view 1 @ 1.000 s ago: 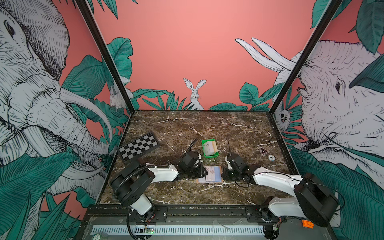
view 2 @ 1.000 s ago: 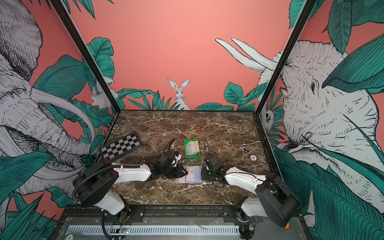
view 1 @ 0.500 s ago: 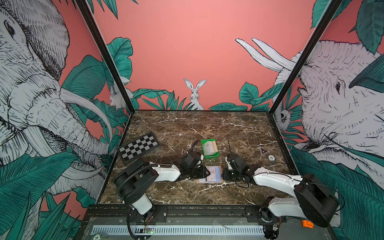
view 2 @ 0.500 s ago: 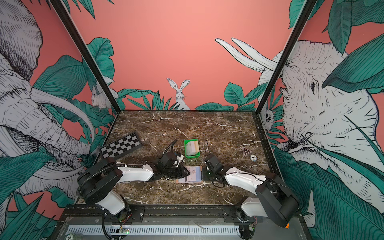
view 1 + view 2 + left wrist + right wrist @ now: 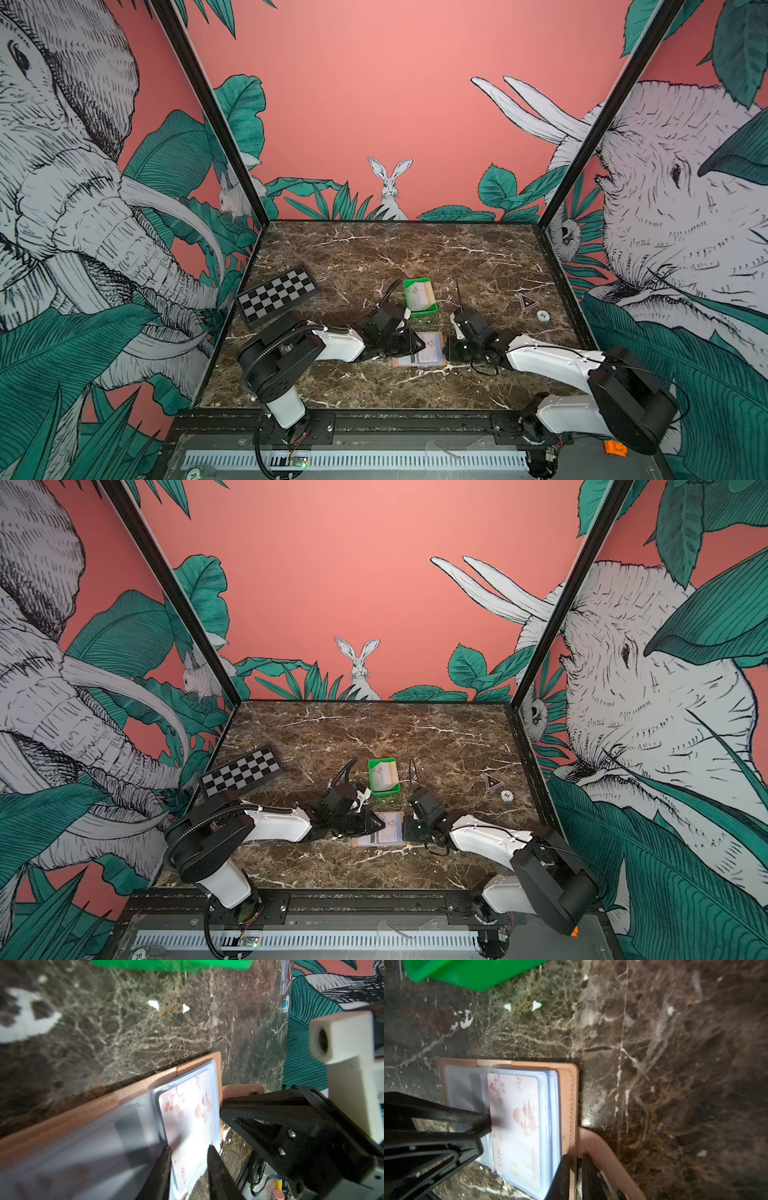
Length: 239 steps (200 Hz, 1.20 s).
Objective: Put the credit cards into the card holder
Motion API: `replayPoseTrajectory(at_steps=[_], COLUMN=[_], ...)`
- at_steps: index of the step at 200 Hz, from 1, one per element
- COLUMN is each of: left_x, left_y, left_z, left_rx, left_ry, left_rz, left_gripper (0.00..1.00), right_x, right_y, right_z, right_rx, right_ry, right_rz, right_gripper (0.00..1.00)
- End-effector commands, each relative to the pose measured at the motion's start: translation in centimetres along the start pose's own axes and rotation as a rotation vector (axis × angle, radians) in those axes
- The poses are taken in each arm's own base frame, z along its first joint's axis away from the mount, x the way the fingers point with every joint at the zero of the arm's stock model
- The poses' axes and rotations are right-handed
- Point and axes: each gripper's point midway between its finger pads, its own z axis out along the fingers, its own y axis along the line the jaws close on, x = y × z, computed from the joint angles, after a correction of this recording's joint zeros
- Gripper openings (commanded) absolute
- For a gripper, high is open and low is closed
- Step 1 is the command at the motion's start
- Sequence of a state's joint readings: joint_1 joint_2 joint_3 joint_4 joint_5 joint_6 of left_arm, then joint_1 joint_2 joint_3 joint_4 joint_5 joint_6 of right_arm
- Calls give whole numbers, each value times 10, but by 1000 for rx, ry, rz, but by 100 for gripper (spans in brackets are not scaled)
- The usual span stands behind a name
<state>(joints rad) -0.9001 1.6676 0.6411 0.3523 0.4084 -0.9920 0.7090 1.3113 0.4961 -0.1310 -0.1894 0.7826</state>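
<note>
The tan card holder [image 5: 428, 362] [image 5: 386, 838] lies open on the marble, its clear sleeves facing up. A whitish credit card [image 5: 517, 1118] [image 5: 187, 1113] with pink printing sits in the top sleeve on the right-hand half. My left gripper [image 5: 189, 1149] [image 5: 422, 344] reaches in from the left, open by a narrow gap, with a fingertip [image 5: 486, 1119] at the card's edge. My right gripper [image 5: 575, 1159] [image 5: 446, 353] is shut on the holder's right cover edge [image 5: 566, 1095], beside the snap strap [image 5: 602, 1153]. More credit cards [image 5: 419, 293] lie in the green tray.
The green tray [image 5: 433, 309] stands just behind the holder. A folded chessboard [image 5: 276, 294] lies at the left. A triangular marker [image 5: 527, 301] and a round poker chip [image 5: 542, 316] sit at the right, near the wall.
The left arm has shifted slightly toward the holder. The right arm and the holder have not visibly moved.
</note>
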Motion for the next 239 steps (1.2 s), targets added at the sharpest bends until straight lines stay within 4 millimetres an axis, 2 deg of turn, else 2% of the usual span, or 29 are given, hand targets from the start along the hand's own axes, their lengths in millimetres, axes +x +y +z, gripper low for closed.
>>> replayPoseTrajectory(at_steps=[1, 94, 127, 171, 209, 239], left_x=[-4, -4, -2, -1, 1, 4], left_y=[-12, -13, -6, -5, -1, 5], left_z=[2, 2, -4, -1, 1, 1], left_rx=[32, 23, -32, -54, -85, -117], left_ry=[-6, -3, 0, 9, 18, 25], left_rz=[5, 11, 36, 49, 52, 55], left_gripper=[31, 31, 26, 21, 10, 6], right_x=[2, 1, -5, -14, -14, -15], right_y=[-2, -1, 4, 14, 16, 19], right_z=[0, -3, -11, -22, -23, -23], right_rx=[5, 5, -10, -46, -57, -74], right_ry=[-9, -10, -39, -75, -79, -81], right_rz=[2, -6, -11, -14, -9, -7], right_gripper=[13, 13, 13, 13, 13, 13])
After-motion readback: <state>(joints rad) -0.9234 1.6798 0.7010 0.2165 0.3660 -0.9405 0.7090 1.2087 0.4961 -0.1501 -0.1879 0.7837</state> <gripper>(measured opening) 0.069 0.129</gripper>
